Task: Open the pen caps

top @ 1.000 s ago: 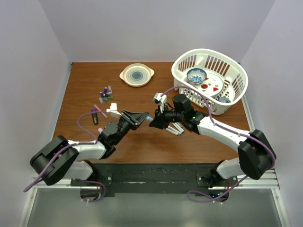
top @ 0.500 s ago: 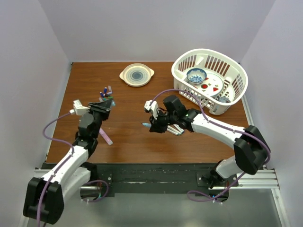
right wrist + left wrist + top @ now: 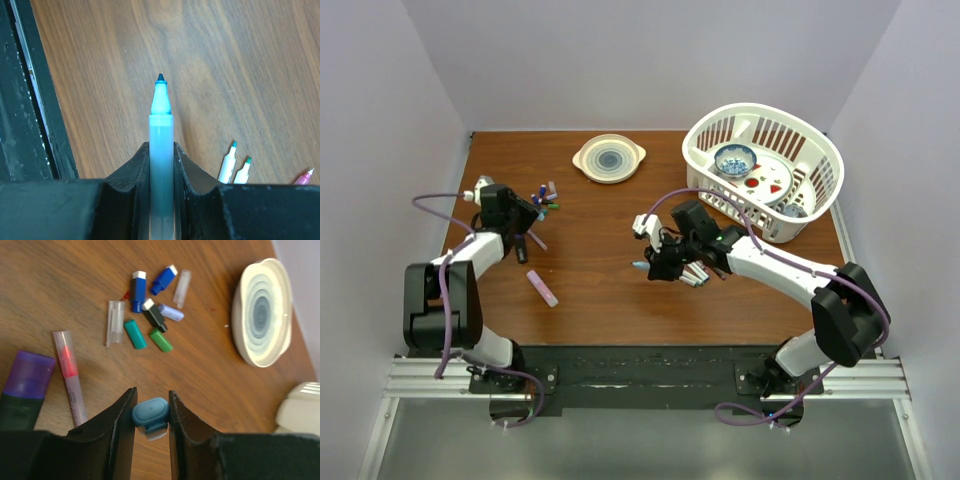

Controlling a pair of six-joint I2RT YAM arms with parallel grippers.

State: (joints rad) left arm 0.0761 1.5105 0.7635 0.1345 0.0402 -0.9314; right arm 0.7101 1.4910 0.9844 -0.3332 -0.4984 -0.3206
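My left gripper is shut on a light blue pen cap, held just above the table at the far left. Beyond its fingertips lies a pile of loose pen caps in blue, black, teal, green and lilac; the pile also shows in the top view. My right gripper is shut on an uncapped light blue pen, whose teal tip points out past the jaws above the table's middle. The left gripper and the right gripper are far apart.
A purple-capped marker and a pink pen lie beside the left jaws. Another pink pen lies nearer the front. Several uncapped pens lie under the right arm. A cream plate and a white basket stand at the back.
The grippers met at the table's middle on one pen. The left arm then swung far left to the cap pile with the light blue cap; the right kept the uncapped pen.
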